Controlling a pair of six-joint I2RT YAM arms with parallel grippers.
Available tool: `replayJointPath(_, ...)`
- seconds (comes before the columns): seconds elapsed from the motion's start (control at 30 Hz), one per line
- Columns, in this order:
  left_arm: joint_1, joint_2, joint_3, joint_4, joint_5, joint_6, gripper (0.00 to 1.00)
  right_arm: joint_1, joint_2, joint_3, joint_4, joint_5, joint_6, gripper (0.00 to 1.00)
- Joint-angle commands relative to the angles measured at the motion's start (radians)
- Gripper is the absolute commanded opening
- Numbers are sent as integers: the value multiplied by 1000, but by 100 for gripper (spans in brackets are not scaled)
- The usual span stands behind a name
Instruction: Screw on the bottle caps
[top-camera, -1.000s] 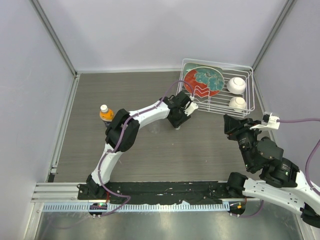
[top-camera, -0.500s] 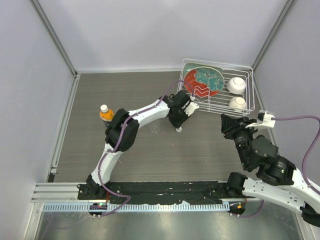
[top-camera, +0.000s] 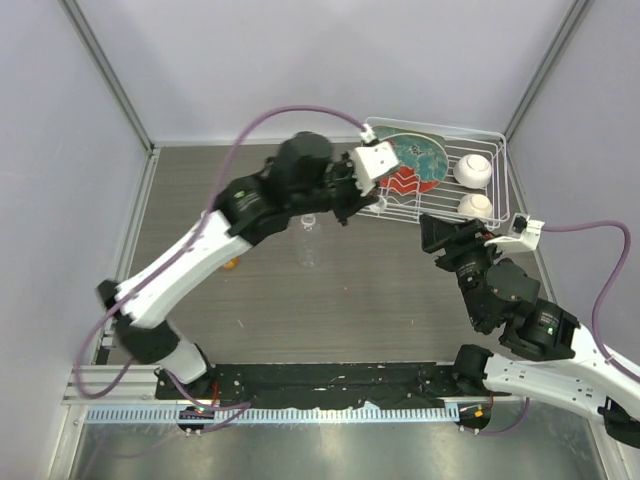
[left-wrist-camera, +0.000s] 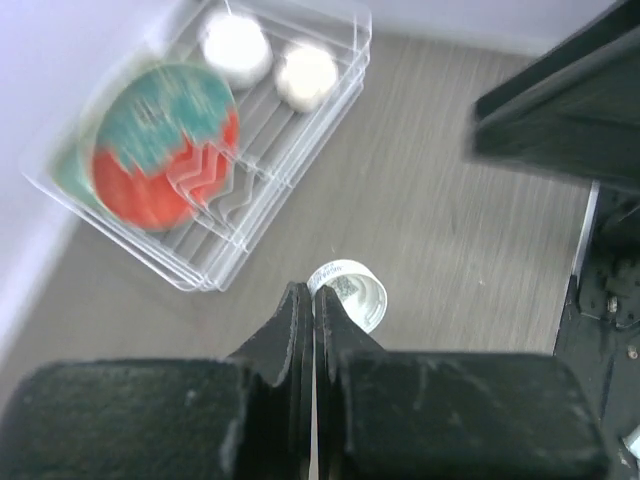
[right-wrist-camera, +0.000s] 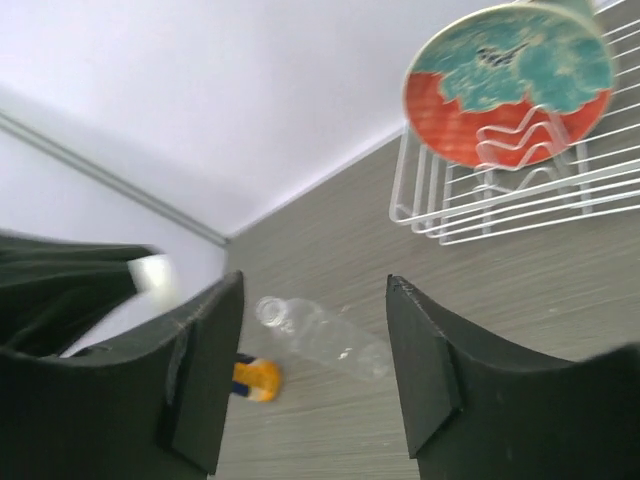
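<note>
Rack of white wire (top-camera: 455, 135) at two o'clock holding a red-and-teal round plate (top-camera: 420, 155) and two white bowls (top-camera: 472, 170); left gripper (left-wrist-camera: 305, 292) closed empty, right gripper (right-wrist-camera: 315, 285) half-open, empty.

Right gripper (right-wrist-camera: 315, 375) fingers apart. Clear bottle (right-wrist-camera: 322, 338) framed between them, down on table (right-wrist-camera: 540, 300). Orange bottle (right-wrist-camera: 256, 379) near it, part hidden by finger. Red-teal plate (right-wrist-camera: 508, 85) stands in wire rack (right-wrist-camera: 480, 215).

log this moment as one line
left end effector shut, raised over clear bottle | right end effector open, empty | clear bottle uncapped
</note>
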Motion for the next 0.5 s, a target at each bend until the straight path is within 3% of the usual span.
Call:
replayJointPath(0.0, -19, -232, -184, 169, -42, 148, 0, 1, 65, 11, 213, -112, 144, 72)
replayJointPath(0.03, -22, -274, -232, 211, -39, 194, 0, -1, 79, 8, 249, -164, 159, 84)
replayJointPath(0.1, -27, -401, -388, 355, -32, 236, 0, 1, 121, -16, 393, -221, 210, 96)
replayJointPath(0.17, -33, -476, -517, 479, -31, 299, 0, -1, 143, -53, 516, -311, 254, 97)
replayJointPath(0.2, -45, -533, -555, 516, -35, 314, 0, -4, 151, -103, 659, -341, 305, 97)
replayJointPath(0.3, -59, -605, -652, 625, -80, 362, 0, -28, 217, -153, 821, -448, 429, 98)
replayJointPath(0.47, -59, -630, -700, 687, -124, 399, 0, -48, 347, -151, 944, -594, 606, 99)
